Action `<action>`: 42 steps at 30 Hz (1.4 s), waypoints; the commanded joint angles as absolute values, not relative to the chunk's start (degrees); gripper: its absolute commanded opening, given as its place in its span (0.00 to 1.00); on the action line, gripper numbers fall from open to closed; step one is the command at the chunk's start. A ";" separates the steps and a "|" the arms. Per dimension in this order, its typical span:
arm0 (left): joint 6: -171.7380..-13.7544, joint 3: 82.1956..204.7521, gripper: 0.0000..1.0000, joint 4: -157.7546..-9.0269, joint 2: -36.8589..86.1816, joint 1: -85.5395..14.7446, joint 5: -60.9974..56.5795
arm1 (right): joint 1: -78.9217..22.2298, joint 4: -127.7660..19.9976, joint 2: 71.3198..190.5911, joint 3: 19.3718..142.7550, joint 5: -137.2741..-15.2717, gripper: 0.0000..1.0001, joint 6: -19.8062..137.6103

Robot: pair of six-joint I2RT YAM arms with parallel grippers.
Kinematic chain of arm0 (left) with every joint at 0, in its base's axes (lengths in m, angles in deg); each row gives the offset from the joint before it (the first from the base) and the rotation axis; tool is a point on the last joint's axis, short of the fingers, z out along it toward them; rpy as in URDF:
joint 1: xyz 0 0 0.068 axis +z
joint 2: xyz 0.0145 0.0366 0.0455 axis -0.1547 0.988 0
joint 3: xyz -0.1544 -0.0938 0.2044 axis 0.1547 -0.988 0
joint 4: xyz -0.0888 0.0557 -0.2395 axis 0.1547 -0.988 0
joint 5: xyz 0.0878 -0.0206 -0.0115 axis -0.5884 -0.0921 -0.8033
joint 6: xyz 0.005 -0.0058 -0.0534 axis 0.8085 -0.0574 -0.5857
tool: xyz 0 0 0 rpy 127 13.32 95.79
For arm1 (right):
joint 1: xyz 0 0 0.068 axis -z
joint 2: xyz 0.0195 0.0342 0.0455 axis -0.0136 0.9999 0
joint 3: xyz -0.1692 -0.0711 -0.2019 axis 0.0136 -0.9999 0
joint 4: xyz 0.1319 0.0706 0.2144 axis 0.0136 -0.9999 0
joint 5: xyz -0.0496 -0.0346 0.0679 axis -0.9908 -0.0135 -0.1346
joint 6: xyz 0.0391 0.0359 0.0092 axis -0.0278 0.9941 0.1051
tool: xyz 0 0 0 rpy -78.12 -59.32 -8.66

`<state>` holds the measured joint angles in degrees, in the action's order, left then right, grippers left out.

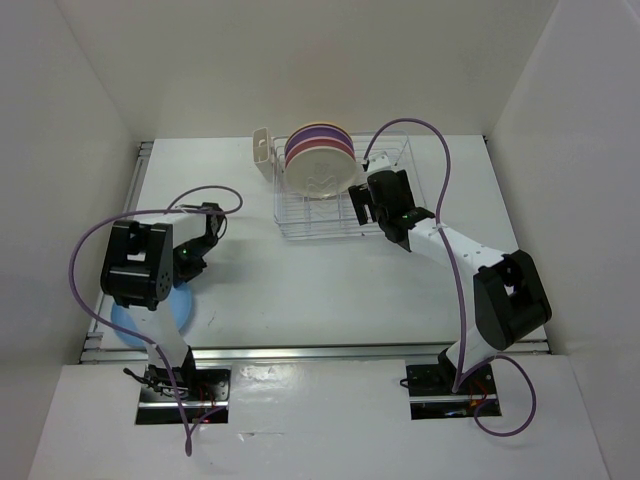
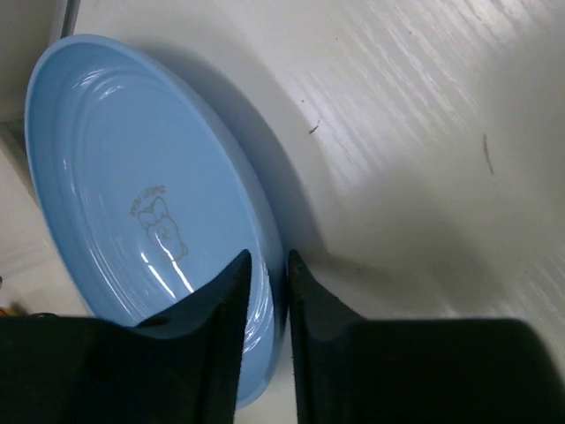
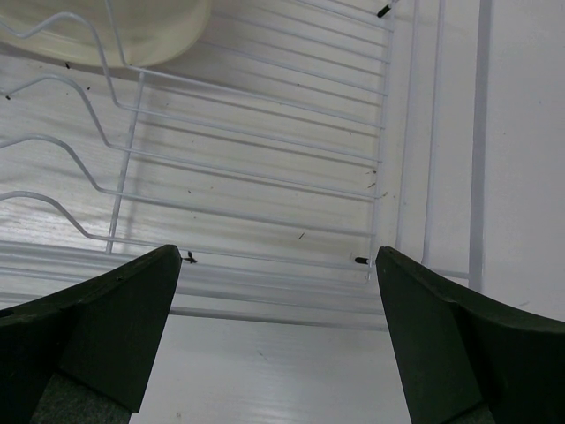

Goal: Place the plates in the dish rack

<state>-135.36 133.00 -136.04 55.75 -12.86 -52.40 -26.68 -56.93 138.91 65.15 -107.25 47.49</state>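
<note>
Sky-blue plate [image 2: 132, 203] lies at the table's [image 1: 300, 290] near-left edge, its rim pinched by the left gripper [image 2: 267, 261], so the next move is probably lifting it across to the dish rack [image 1: 290, 232], over which the right gripper [image 3: 278, 256] hangs spread wide.

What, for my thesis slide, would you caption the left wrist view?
Left end effector pinching the rim of the sky blue plate near the edge of the white table.
</note>
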 commanded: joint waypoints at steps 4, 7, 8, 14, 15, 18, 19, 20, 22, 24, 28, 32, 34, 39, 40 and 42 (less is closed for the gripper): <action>-131.28 133.00 0.17 -127.68 60.69 -11.89 -40.88 | -26.38 -56.01 138.38 67.04 -107.73 1.00 47.08; -125.40 135.55 0.02 -125.23 62.71 -11.89 -36.85 | -26.38 -56.01 138.38 67.04 -107.73 1.00 47.08; -124.16 137.47 0.00 -125.22 63.24 -11.89 -36.23 | -26.38 -56.01 137.86 67.04 -107.73 1.00 47.08; -116.42 146.79 0.00 -121.36 64.48 -13.90 -32.45 | -26.38 -56.01 137.85 66.51 -107.73 1.00 47.08; -115.71 151.15 0.00 -121.35 65.52 -14.60 -32.44 | -26.38 -56.01 137.85 67.12 -107.73 1.00 47.08; -112.90 161.19 0.00 -121.35 69.13 -18.56 -31.13 | -26.38 -56.63 138.47 67.74 -107.73 1.00 47.60; -112.90 163.74 0.00 -121.35 70.27 -20.57 -31.12 | -26.38 -56.63 138.47 67.74 -107.73 1.00 47.60; -111.50 166.20 0.00 -121.88 71.41 -21.46 -31.12 | -26.38 -56.63 138.47 67.74 -107.73 1.00 47.61; -110.87 172.18 0.00 -121.18 74.58 -23.39 -30.42 | -26.38 -56.63 138.47 67.74 -107.73 1.00 47.61; -109.56 175.96 0.00 -120.48 76.69 -24.10 -28.76 | -26.38 -56.63 137.86 67.22 -107.73 1.00 47.61; -109.03 182.66 0.03 -121.61 80.12 -24.63 -26.47 | -26.38 -56.63 137.33 66.69 -107.73 1.00 47.08; -106.13 171.97 0.75 -113.99 73.72 -23.93 -24.53 | -26.38 -56.63 136.80 65.55 -109.14 1.00 46.55; -106.13 166.70 0.80 -112.31 71.35 -23.22 -25.15 | -26.38 -55.93 136.27 64.94 -109.14 1.00 46.55; -104.90 167.54 0.84 -115.54 70.63 -22.08 -27.07 | -26.38 -55.93 137.32 65.98 -107.38 1.00 46.55; -104.90 168.07 0.84 -116.60 69.15 -22.08 -27.69 | -26.38 -56.62 137.33 65.99 -106.86 1.00 46.55; -104.37 166.50 0.84 -115.22 65.82 -22.08 -27.70 | -26.38 -56.63 137.33 66.51 -106.85 1.00 47.08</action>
